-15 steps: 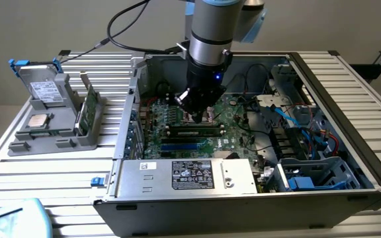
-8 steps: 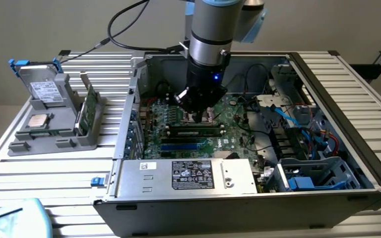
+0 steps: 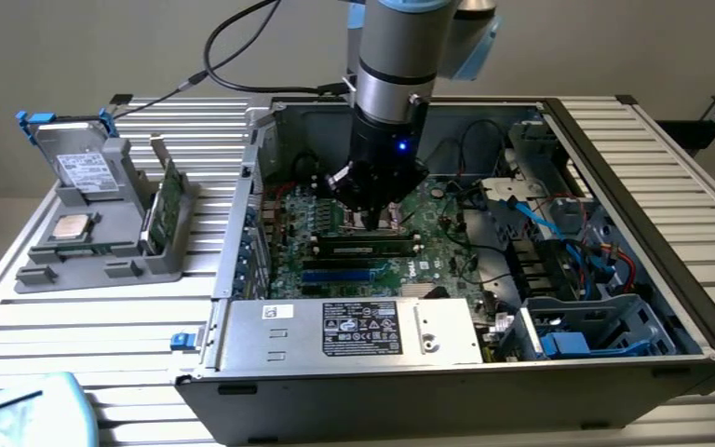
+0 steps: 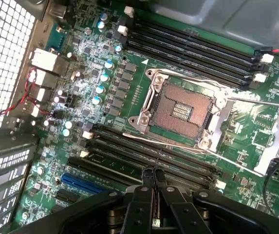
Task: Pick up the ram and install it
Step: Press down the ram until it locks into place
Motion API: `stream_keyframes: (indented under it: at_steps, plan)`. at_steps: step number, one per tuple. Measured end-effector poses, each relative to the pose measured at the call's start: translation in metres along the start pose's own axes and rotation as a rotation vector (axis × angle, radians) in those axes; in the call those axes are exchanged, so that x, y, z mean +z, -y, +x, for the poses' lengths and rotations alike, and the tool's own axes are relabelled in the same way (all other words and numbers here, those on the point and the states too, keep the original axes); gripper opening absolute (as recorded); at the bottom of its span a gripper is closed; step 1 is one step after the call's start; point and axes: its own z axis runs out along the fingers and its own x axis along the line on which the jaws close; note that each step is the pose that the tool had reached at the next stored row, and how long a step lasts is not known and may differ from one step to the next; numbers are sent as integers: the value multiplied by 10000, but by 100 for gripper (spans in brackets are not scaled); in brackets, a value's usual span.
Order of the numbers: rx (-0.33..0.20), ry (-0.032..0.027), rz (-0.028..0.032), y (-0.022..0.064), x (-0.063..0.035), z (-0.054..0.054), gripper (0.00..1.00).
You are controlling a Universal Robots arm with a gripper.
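The black end effector (image 4: 153, 179) stands pinched shut, holding nothing, above the green motherboard's (image 4: 129, 83) black memory slots (image 4: 149, 155). The slim green ram (image 3: 364, 248) sits slotted in. Label writing is unreadable.

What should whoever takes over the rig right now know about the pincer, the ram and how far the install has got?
Pincer: shut, nothing visible between its fingers, low over the memory slots inside the open case.
Ram: appears to lie in a slot just below the pincer, in the exterior view.
Done: the ram seems to have reached its slot.
Left: I cannot tell whether it is fully seated or latched, so confirm that.
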Motion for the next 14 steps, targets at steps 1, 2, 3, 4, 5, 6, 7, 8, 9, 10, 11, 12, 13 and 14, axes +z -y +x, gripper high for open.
stream_keyframes:
  at_steps: [1,2,3,4,5,6,7,8,9,10,11,12,13,14]
  plan:
    - [131,5,-6,0,0,0,13]
    - [256,9,-11,0,0,0,13]
    - [380,14,-17,0,0,0,13]
    - [504,18,-22,0,0,0,13]
    - [633,22,-28,0,0,0,13]
    - [761,28,-33,0,0,0,13]
    - [888,32,-38,0,0,0,13]
    - [1021,37,-45,0,0,0,13]
    - [1146,42,-50,0,0,0,13]
    - [1272,47,-56,0,0,0,13]
    - [1393,52,-62,0,0,0,13]
    - [1519,56,-67,0,0,0,13]
    - [1650,61,-72,0,0,0,13]
    - [1775,66,-77,0,0,0,13]
